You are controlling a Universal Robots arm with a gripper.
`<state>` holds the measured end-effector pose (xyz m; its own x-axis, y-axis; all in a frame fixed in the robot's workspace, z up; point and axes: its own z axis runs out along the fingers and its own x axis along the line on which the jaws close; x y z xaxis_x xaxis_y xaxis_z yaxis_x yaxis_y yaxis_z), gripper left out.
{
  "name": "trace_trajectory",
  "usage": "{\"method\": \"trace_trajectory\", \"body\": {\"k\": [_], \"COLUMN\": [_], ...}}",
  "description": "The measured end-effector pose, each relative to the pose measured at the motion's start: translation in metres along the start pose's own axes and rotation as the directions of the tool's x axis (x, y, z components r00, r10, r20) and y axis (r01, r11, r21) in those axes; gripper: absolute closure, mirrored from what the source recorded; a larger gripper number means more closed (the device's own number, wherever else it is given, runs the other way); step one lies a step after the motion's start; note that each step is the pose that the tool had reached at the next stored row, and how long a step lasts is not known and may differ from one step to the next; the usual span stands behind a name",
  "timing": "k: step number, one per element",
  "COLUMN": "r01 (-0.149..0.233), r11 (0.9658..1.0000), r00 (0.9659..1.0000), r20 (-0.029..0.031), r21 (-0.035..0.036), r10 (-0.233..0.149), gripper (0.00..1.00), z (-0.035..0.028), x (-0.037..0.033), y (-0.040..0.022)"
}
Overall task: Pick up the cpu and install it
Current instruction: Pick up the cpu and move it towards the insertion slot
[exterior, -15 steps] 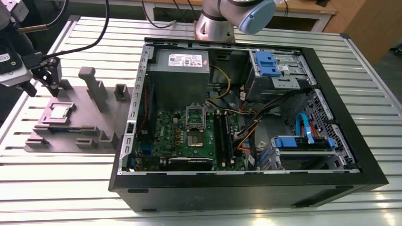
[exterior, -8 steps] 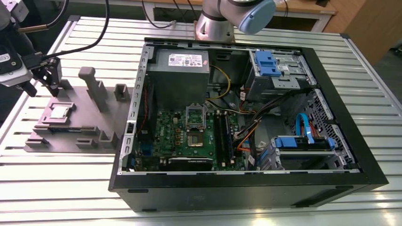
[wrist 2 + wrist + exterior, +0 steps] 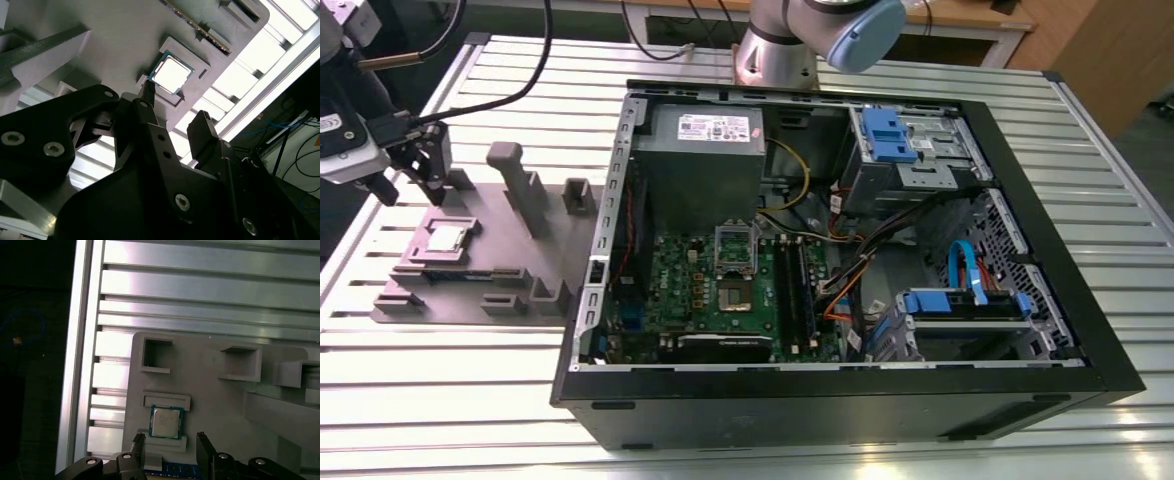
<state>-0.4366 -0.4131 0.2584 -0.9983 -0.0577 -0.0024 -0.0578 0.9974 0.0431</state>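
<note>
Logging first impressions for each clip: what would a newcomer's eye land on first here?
The big open computer case lies in the middle of the exterior view, its green motherboard exposed. On the exterior view's left, the gripper hangs open above the cpu, which lies in a pocket of a grey holder plate on the slatted metal table.

The tool is cropped; a blue strip, perhaps circuitry, sits half hidden.
</note>
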Motion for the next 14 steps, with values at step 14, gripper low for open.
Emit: {"method": "trace_trajectory", "body": {"k": [14], "r01": [-0.033], "r11": [0.9995], "r00": [0.9995], "r20": [0.0013], "r21": [0.0000], "r10": [0.033], "gripper": [0.47], "z": [0.0180], "x": [-0.0045], "y": [-0.0029]}}
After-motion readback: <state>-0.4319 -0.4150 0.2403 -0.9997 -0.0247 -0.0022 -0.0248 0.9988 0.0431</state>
